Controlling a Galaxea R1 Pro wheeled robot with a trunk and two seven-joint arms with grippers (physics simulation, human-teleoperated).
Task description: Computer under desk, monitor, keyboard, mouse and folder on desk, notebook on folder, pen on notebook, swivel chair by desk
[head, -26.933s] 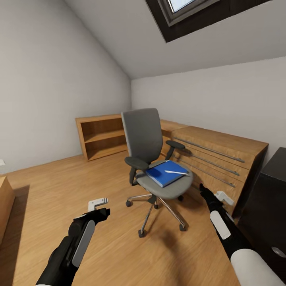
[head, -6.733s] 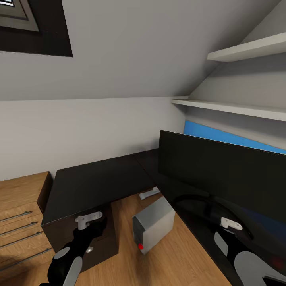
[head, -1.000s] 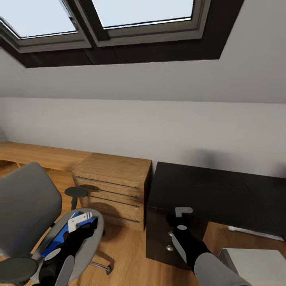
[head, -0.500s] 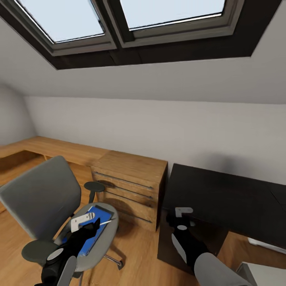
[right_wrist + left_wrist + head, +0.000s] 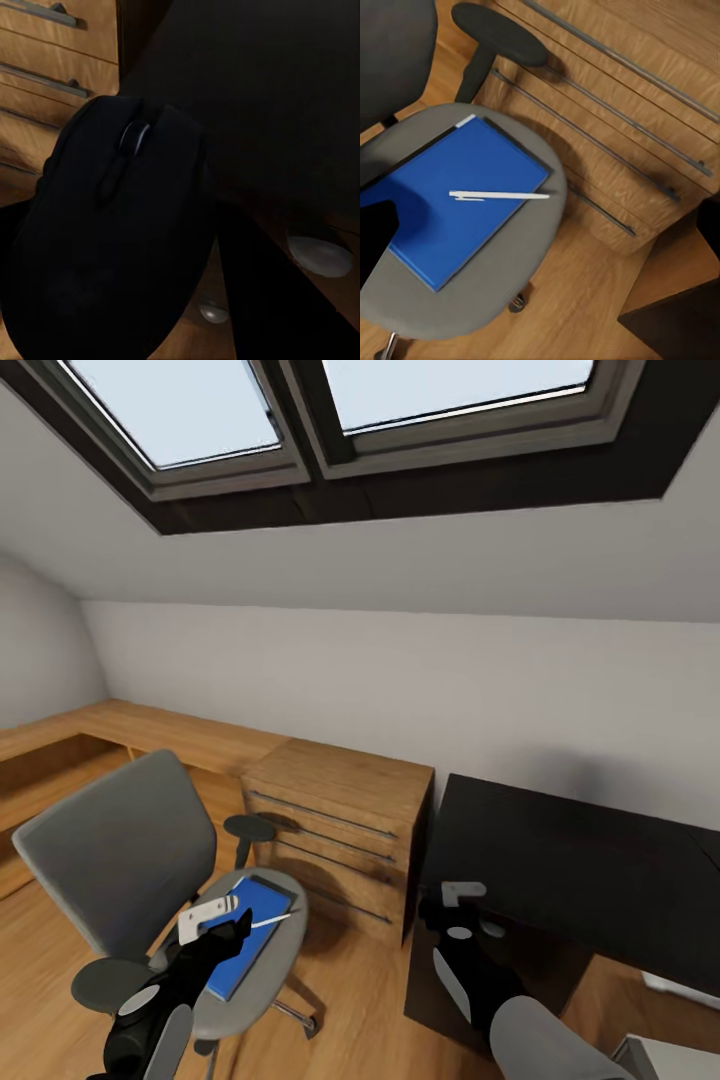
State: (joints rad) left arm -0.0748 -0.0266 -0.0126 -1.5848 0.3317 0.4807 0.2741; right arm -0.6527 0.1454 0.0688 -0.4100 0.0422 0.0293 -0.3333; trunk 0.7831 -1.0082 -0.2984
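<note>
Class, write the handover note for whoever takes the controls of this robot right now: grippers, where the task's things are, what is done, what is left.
Right gripper: shut on the mouse, held over the desk's near corner.
Left gripper: holds nothing, hovering above the swivel chair; open or shut unclear.
Folder lies on the chair seat with the pen on top.
Desk top in view is bare; chair stands beside the wooden drawer cabinet, not at the desk.
Left: set the mouse down, move folder and pen to the desk, bring the chair over.
</note>
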